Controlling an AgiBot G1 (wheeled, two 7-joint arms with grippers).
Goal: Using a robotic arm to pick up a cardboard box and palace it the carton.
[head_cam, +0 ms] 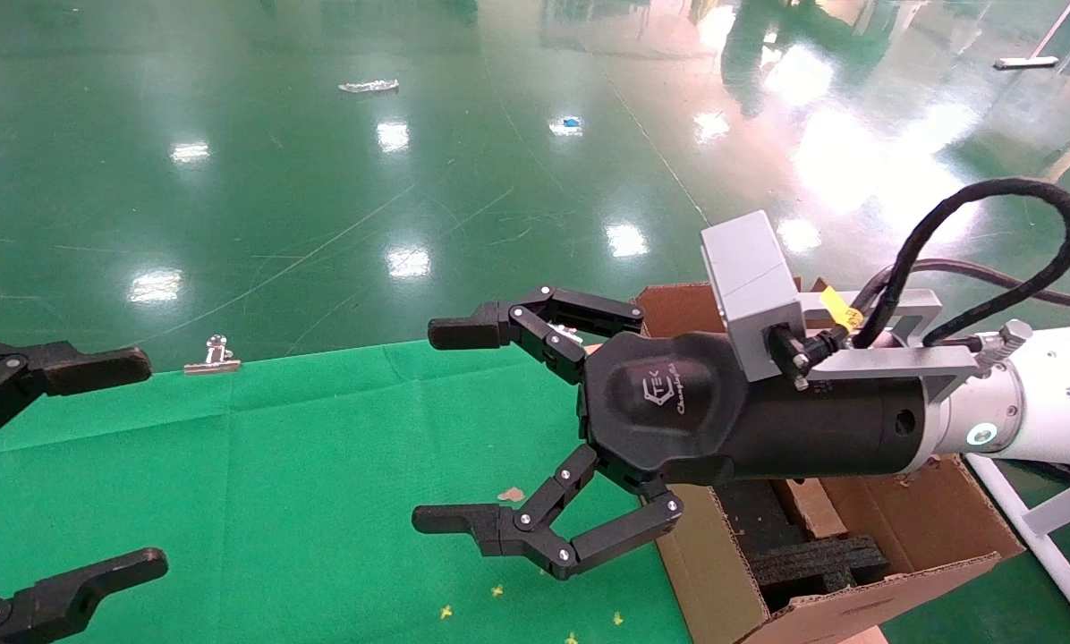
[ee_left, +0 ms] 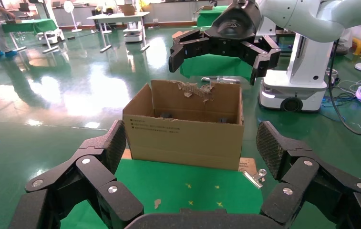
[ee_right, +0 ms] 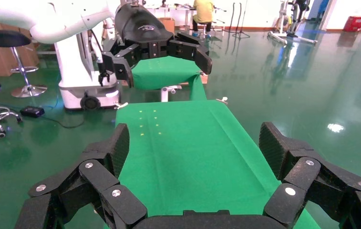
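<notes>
My right robotic arm (head_cam: 1054, 402) reaches leftward across the carton (head_cam: 857, 608), a large brown box with torn flaps and black foam (head_cam: 817, 555) inside. Its gripper (head_cam: 441, 425) hangs open above the green cloth, just left of the carton, with nothing between the fingers. The right wrist view shows the same gripper (ee_right: 195, 138) with only bare green cloth under it. My left gripper (head_cam: 141, 465) hovers open and empty at the table's left edge, facing the carton (ee_left: 183, 138) from across the table. A cardboard box is in view.
The green cloth table (head_cam: 275, 465) carries small yellow marks (head_cam: 499, 590) and a brown scrap (head_cam: 510, 494). A metal clip (head_cam: 213, 356) holds the cloth at the far edge. A flat printed cardboard piece (ee_left: 247, 164) lies by the carton's corner. Glossy green floor surrounds the table.
</notes>
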